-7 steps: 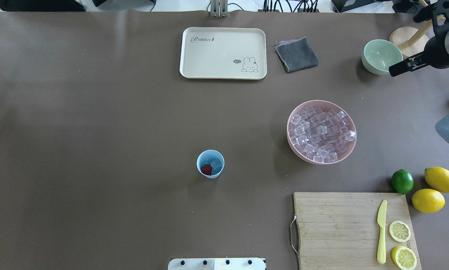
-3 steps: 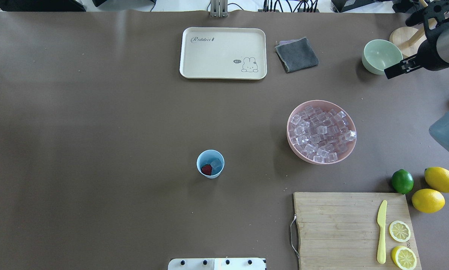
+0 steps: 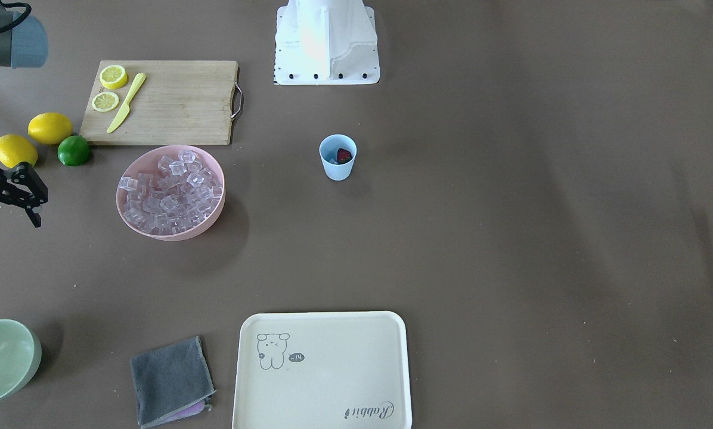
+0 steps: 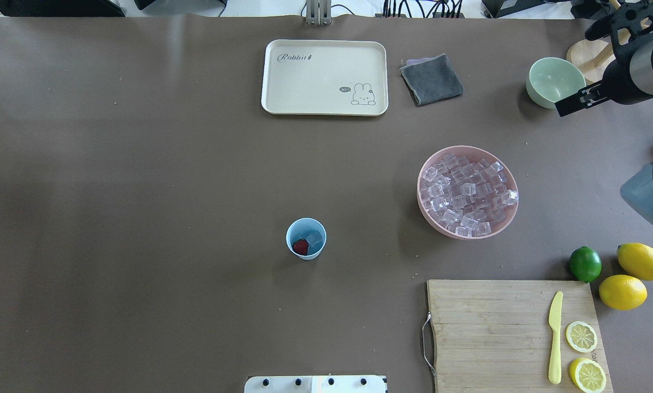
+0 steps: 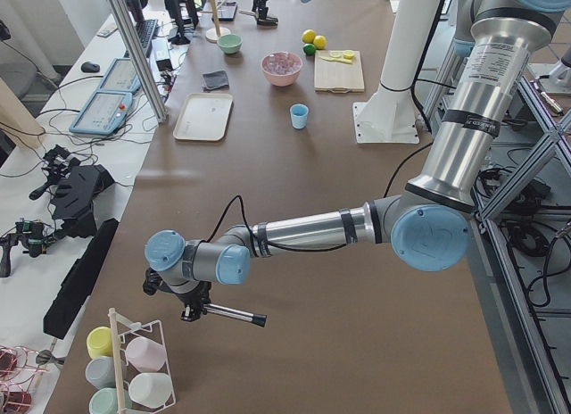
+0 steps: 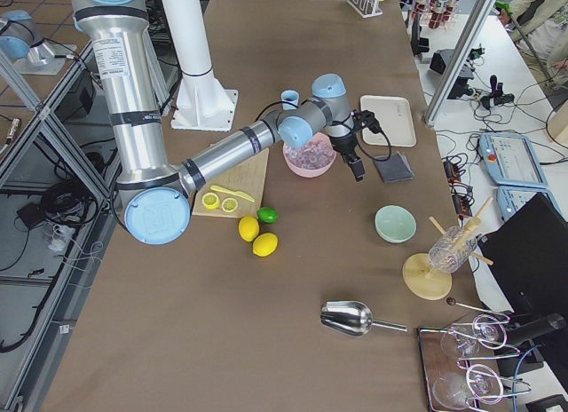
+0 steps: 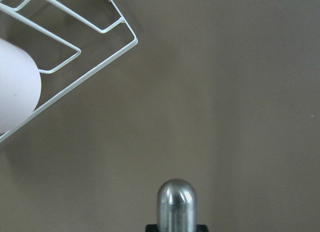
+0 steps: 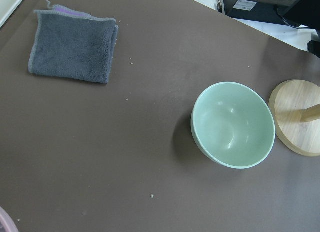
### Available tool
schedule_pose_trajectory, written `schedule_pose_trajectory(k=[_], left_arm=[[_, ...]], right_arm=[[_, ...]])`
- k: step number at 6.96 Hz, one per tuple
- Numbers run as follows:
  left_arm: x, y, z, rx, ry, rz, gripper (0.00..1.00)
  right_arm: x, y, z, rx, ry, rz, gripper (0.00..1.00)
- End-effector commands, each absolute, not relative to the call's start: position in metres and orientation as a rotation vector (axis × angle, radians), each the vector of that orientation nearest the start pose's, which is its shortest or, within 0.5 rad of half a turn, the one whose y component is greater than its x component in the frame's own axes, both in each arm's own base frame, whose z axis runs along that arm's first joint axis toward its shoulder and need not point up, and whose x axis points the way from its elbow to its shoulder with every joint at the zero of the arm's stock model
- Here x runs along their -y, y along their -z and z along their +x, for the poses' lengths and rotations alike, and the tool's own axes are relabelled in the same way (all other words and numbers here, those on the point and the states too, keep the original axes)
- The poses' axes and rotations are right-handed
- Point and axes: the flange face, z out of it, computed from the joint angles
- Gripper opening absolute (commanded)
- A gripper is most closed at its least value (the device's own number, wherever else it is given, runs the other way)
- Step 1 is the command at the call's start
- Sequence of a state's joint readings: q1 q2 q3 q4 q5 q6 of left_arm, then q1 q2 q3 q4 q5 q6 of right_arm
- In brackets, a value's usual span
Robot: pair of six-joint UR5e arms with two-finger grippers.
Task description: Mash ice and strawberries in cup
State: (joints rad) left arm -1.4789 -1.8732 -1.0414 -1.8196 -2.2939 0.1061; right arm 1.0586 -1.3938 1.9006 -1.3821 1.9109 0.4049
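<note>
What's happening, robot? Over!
Left gripper holds metal rod beside wire rack. Right gripper near green bowl, empty, open or closed state unclear. Strawberry, ice sit in cup, whole. Nothing near cup.

Silver tubing all the way along the left arm (image 5: pixel 308 231), big light-blue caps (image 5: pixel 430 238) at the joints, black rings (image 5: pixel 344 227) where the segments meet. A thin black cable (image 5: pixel 234 209) loops off the forearm. Over to the right arm (image 6: pixel 222 154): same brushed metal, same blue caps, and a white printed label (image 6: pixel 111 52) on the upper tube (too small to read). Its hand (image 4: pixel 561 107) is matte black. The white base (image 3: pixel 326 36) shows a row of dark screws (image 3: pixel 316 76).
</note>
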Motion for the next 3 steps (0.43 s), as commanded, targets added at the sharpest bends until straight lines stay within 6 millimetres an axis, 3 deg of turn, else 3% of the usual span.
schedule_pose_trajectory(k=[1,3], left_arm=[[0.6061,-0.7428,0.0154,-0.669,-0.245,-0.007,0.00],[0.6049,-0.7466,0.0236,-0.655,-0.257,-0.019,0.00]], right_arm=[[0.5295,-0.3994,-0.1985,0.603,0.243,0.465,1.00],[0.5305,-0.3952,-0.2010,0.604,0.252,0.474,1.00]])
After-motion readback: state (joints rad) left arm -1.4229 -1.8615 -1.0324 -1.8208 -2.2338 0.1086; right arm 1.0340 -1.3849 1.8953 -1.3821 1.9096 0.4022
